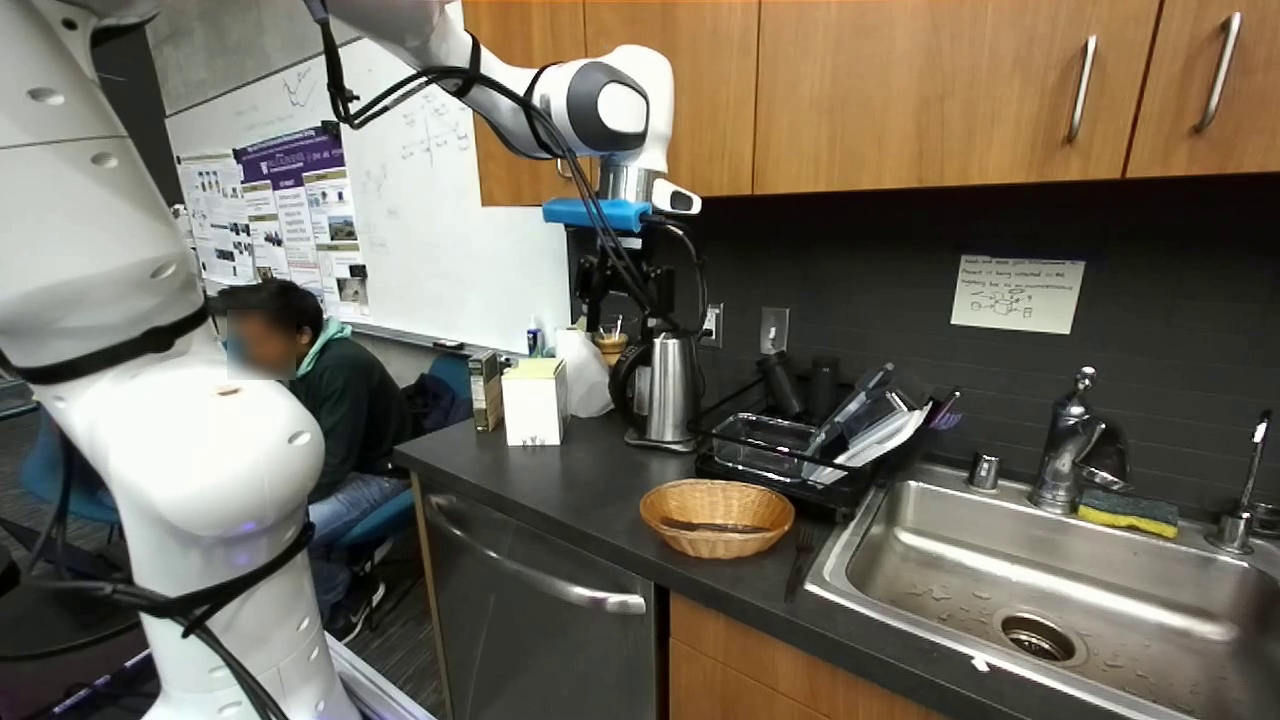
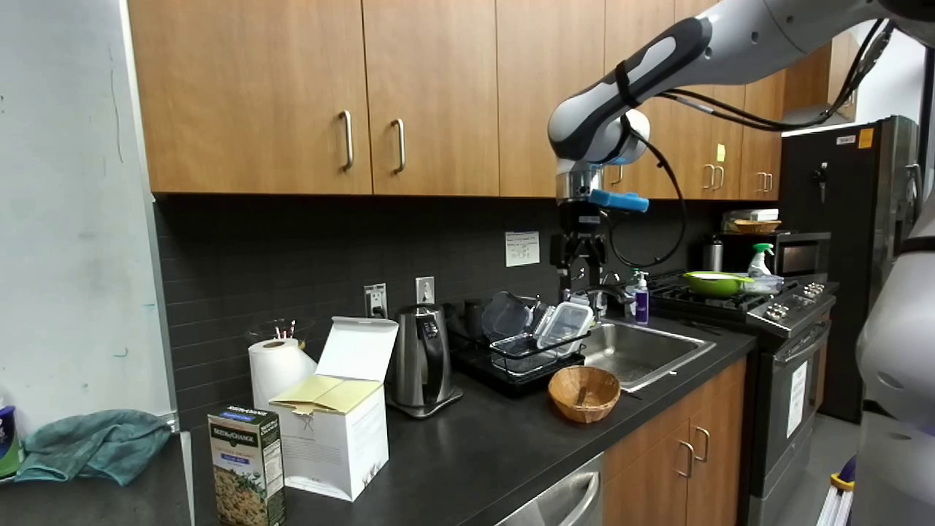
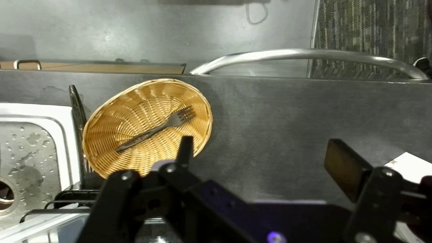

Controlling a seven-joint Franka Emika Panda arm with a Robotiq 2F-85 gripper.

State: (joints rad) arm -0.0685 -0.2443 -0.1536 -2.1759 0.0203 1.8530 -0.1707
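Observation:
My gripper (image 3: 261, 143) is open, with nothing between its fingers, and points down above the dark counter (image 3: 287, 114). In an exterior view the gripper (image 2: 581, 281) hangs well above the counter, apart from things there. A shallow oval wicker basket (image 3: 145, 99) is nearest below, partly behind the left finger in the wrist view. It shows in both exterior views (image 1: 720, 547) (image 2: 603, 387). A dark fork (image 3: 158, 130) lies inside the basket. Another dark fork (image 3: 77, 104) lies on the counter between basket and sink, partly hidden by the basket's rim.
A black dish rack (image 2: 504, 380) with clear containers stands behind the basket, beside the metal sink (image 1: 930, 560). A steel kettle (image 2: 420, 365), open white box (image 2: 329, 453), food carton (image 2: 248, 467) and paper roll (image 2: 277, 372) stand farther along. Cabinets (image 1: 950, 90) hang above. A person (image 1: 365, 400) sits nearby.

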